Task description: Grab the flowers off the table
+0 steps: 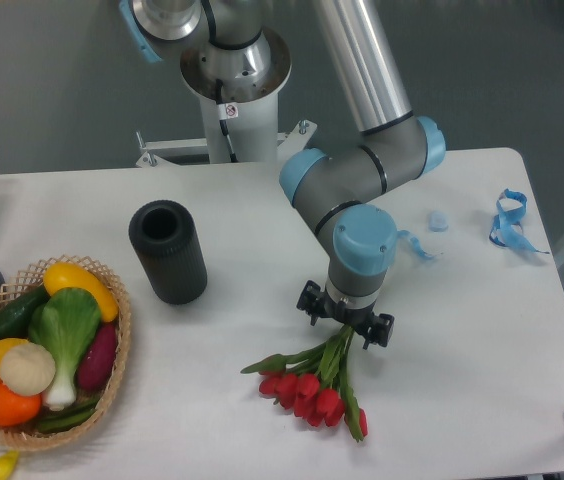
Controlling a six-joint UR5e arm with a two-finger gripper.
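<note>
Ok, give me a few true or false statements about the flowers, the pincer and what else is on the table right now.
1. The red tulips lie flat on the white table. True.
2. The pincer is above the tulip blooms. False: it is over the stem end.
3. The black cylinder stands inside the wicker basket. False: it stands on the table beside it.
4. A blue ribbon lies near the table's right edge. True.
</note>
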